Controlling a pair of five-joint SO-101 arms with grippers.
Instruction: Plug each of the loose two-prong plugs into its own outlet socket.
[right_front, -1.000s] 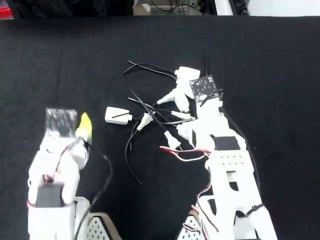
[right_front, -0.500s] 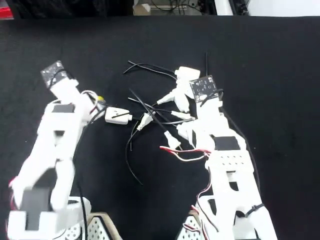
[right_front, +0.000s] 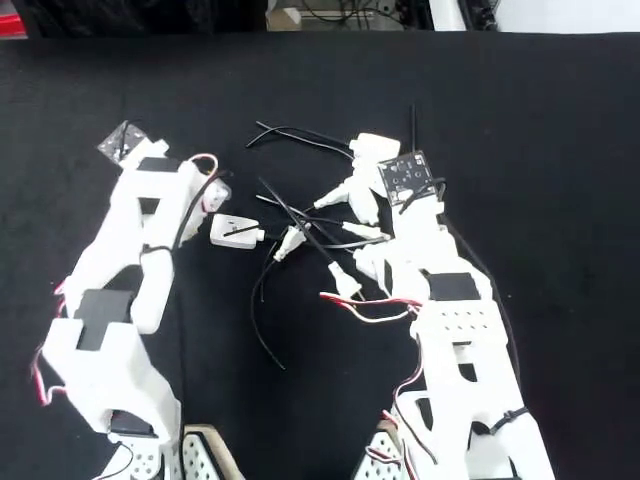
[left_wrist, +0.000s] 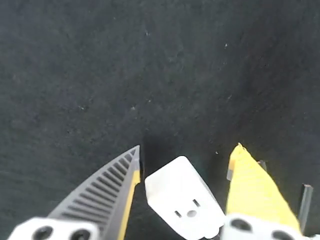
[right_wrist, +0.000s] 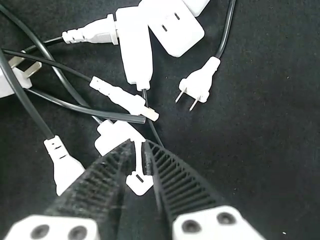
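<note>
Now the left claw (left_wrist: 188, 147) is released, and the socket (left_wrist: 182, 195) lies on the counter (left_wrist: 100, 75) between its 2 fingers. It touches neither, its long axis skewed to the gap. The right claw (right_wrist: 139, 145), farther off, looks shut and empty.

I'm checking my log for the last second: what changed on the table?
The left arm unfolded and reached forward. The left hand now straddles the white outlet socket, open and not gripping it. The socket itself, the right hand, plugs and cables stayed put.
</note>
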